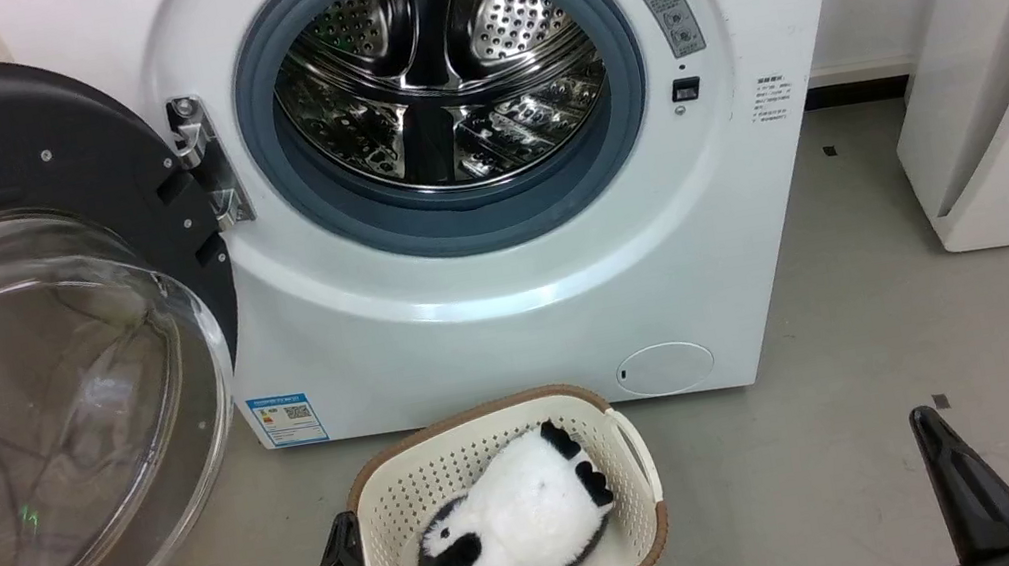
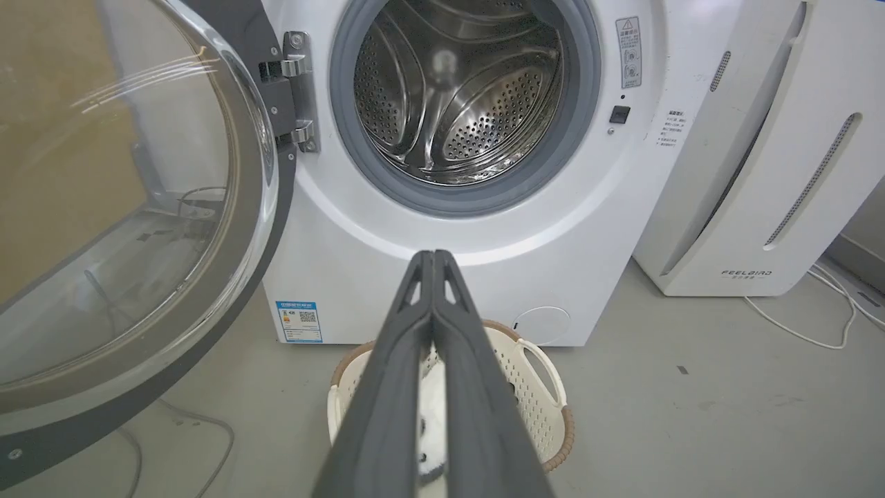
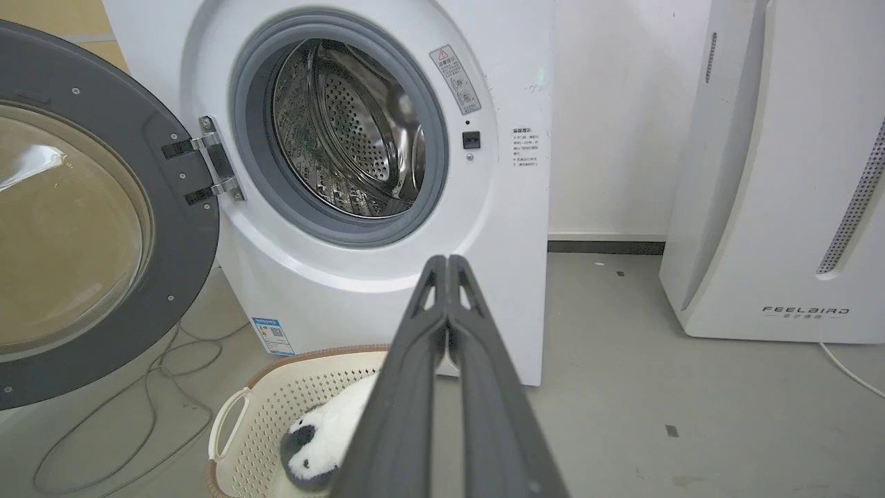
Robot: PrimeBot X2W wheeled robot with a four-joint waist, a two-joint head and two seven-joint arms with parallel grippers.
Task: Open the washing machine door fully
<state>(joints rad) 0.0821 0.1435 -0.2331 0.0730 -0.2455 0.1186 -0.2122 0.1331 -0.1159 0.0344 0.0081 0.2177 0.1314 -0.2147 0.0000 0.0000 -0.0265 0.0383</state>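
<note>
The washing machine (image 1: 509, 313) is a white front-loader with its steel drum (image 1: 440, 81) exposed. Its door (image 1: 27, 399), dark grey with a bulging clear glass bowl, is swung wide out to the left on its hinge (image 1: 205, 168); the door (image 2: 131, 207) also fills the left of the left wrist view and the door (image 3: 90, 228) the left of the right wrist view. My left gripper (image 1: 341, 531) is shut at the bottom, left of the basket, holding nothing. My right gripper (image 1: 927, 424) is shut at the lower right over bare floor. Both hang well short of the machine, touching nothing.
A cream perforated basket (image 1: 627, 451) with a black-and-white plush toy (image 1: 512, 525) sits on the floor before the machine. A white FEELBIRD appliance (image 1: 1008, 72) stands to the right. Cables (image 3: 145, 387) lie on the floor under the door.
</note>
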